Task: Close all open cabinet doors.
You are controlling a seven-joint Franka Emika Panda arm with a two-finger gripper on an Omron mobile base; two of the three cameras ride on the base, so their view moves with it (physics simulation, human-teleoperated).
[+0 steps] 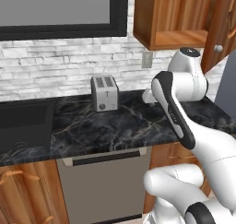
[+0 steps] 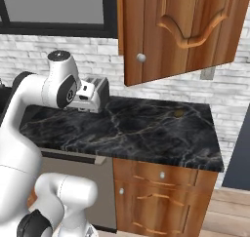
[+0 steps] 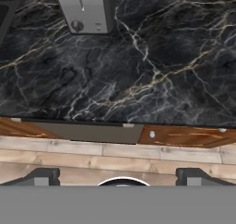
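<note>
black marble counter (image 2: 146, 128): one toaster (image 1: 104, 92), one open cabinet door (image 2: 180, 31); gripper (image 3: 120, 176) spread wide.

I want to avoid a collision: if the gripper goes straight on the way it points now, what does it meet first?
Probably the black marble countertop: the gripper, open, points down at it, toaster off to one side. Depth is unclear.

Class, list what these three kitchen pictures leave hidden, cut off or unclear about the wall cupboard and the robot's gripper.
- Cabinet door: its top runs past the right base view's upper edge.
- Cupboard interior: in the left base view the top edge cuts off everything above the lowest shelf.
- Gripper: the hand view shows two finger tips set wide apart with nothing between them.
- Toaster: partly hidden by the arm in the right base view.
</note>
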